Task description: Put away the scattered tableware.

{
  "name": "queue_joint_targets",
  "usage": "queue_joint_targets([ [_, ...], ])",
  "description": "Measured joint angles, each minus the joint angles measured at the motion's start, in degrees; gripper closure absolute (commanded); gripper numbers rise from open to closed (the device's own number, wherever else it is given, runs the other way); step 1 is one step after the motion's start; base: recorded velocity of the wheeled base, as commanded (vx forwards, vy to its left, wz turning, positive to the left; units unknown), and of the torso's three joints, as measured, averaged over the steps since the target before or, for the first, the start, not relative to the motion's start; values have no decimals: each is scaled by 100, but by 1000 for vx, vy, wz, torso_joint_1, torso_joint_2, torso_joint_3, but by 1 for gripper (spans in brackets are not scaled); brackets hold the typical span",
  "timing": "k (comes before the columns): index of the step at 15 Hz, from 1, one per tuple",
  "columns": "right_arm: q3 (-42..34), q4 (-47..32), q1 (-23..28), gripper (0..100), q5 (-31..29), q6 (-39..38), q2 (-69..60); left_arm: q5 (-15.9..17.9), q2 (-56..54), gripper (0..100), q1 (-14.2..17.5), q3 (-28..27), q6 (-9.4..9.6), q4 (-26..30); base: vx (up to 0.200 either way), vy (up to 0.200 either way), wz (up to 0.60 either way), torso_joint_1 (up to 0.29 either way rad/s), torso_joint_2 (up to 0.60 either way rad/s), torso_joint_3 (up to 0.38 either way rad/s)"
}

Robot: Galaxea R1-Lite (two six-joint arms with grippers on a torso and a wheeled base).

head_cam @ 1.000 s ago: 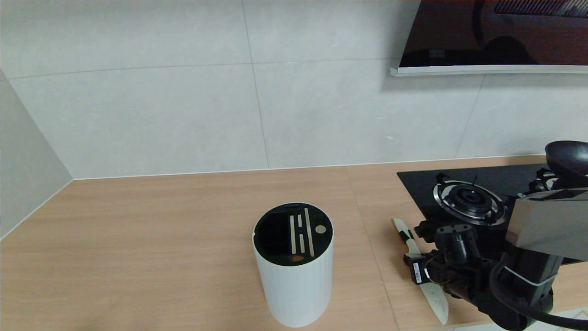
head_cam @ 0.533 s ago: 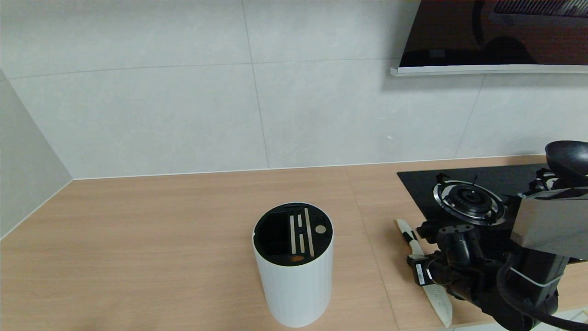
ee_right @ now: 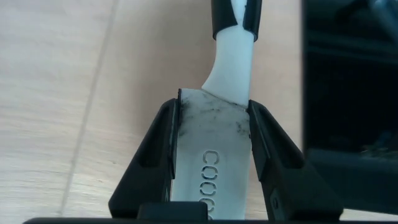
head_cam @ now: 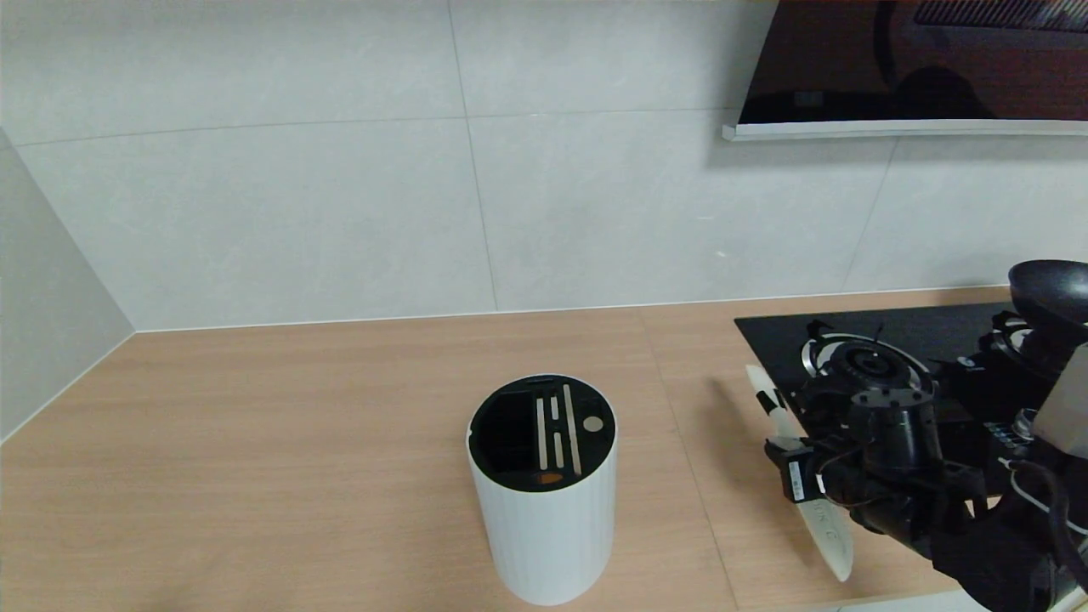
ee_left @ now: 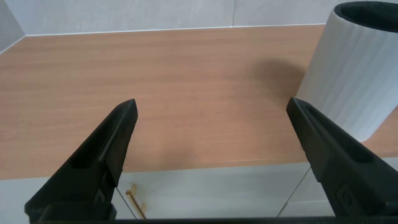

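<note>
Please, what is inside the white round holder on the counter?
The white holder has a black top with one large opening, narrow slots and a small round hole. Nothing sticks out; its dark depths are hidden.

Knife [head_cam: 830,537] right of holder [head_cam: 544,510], beside stove [head_cam: 778,340].

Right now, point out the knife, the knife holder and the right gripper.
knife [head_cam: 830,535]: head view, on the white blade near its tip.
knife holder [head_cam: 544,527]: head view, on its white side wall.
right gripper [ee_right: 213,107]: right wrist view, midway between its fingertips.
</note>
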State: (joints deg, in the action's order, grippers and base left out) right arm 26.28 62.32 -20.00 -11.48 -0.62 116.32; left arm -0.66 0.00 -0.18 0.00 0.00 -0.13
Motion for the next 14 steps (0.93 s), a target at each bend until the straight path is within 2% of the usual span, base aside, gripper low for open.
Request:
queue_joint_targets([
  [2,-7,-16,0,100,21,-2,-262,-7,0,0,0,-2,-11,-62,0,0,0,0,0,0],
  [4,-13,-22,-59,100,29,-20,-519,37,0,0,0,-21,-66,-389,0,0,0,0,0,0],
  [6,-18,-22,-133,100,33,-24,-679,277,0,0,0,-46,-76,-372,0,0,0,0,0,0],
  [9,65,-35,-173,100,76,-27,-786,1229,2,0,0,-211,-7,-112,0,0,0,0,0,0],
  [10,210,-71,-173,100,93,-24,-803,1818,16,0,0,-366,-33,-2,0,0,0,0,0,0],
  [11,452,-213,-171,100,108,-24,-824,2491,49,0,-2,-630,-150,188,0,0,0,0,0,0],
  [12,696,-464,-166,100,122,-27,-856,2871,112,0,-2,-875,-300,423,0,0,0,0,0,0],
  [14,1245,-1133,-166,100,282,-27,-970,3128,379,0,-4,-1267,-501,612,0,0,0,0,0,0],
])
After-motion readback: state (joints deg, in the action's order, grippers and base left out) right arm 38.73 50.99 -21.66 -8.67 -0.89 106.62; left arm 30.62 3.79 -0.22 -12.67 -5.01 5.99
